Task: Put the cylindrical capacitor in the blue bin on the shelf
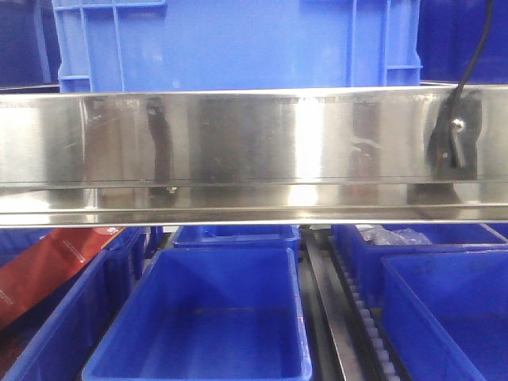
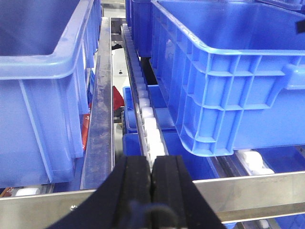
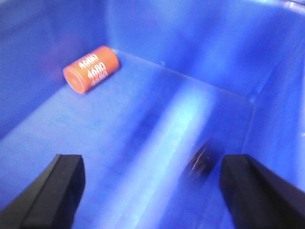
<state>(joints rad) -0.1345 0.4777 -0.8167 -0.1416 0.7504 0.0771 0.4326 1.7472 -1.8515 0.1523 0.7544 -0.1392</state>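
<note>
In the right wrist view I look down into a blue bin (image 3: 157, 43). An orange cylindrical capacitor (image 3: 200, 163) is on the bin floor. It sits away from the fingers of my right gripper (image 3: 155, 191) and touches neither finger. That gripper is open and holds nothing. My left gripper (image 2: 151, 183) is shut on nothing, above the shelf's steel front rail (image 2: 252, 191). The exterior view shows the shelf's broad mirror-like rail (image 1: 238, 151); neither gripper itself is plain there.
The orange cylinder (image 3: 90, 69) marked 4680 lies at the bin's far left. Blue bins (image 2: 228, 76) sit on white rollers (image 2: 151, 129) in the rack. A large blue crate (image 1: 238, 40) stands above the rail, open blue bins (image 1: 198, 317) below. A red package (image 1: 48, 270) is at lower left, a black cable (image 1: 475, 48) at upper right.
</note>
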